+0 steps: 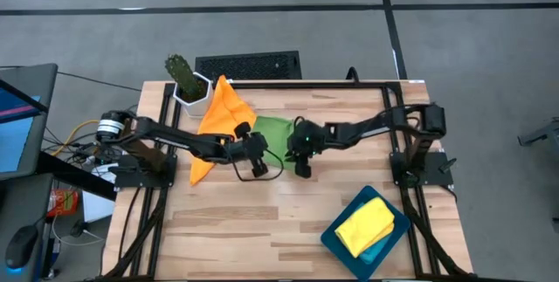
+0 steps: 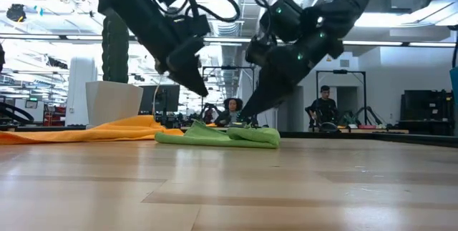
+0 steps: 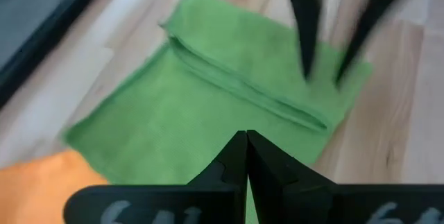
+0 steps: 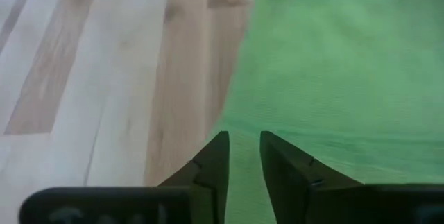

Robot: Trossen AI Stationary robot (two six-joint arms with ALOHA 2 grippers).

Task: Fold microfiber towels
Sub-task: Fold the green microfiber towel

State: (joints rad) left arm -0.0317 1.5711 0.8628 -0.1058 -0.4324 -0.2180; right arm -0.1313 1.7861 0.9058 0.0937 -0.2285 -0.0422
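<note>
The green microfiber towel (image 1: 274,131) lies folded on the table's middle, one folded-over flap (image 3: 243,89) running across it. The orange towel (image 1: 223,112) lies spread out to its far left, and its edge (image 3: 41,182) meets the green one. My left gripper (image 3: 246,138) is shut and hangs clear above the green towel (image 2: 222,136). My right gripper (image 4: 243,141) is open. It slants down at the green towel's edge (image 4: 232,123), one finger over cloth and one over wood. My right gripper comes at the green towel's edge (image 2: 247,125) slanting down from the table's right. Its fingertips (image 3: 305,68) stand apart at the cloth. I cannot tell whether they touch it.
A dark teal tray (image 1: 336,238) at the near right holds a yellow towel (image 1: 365,223) on top of a light blue one. A potted cactus (image 1: 185,78) and a black grille (image 1: 249,64) stand at the far edge. People sit in the room behind (image 2: 323,106).
</note>
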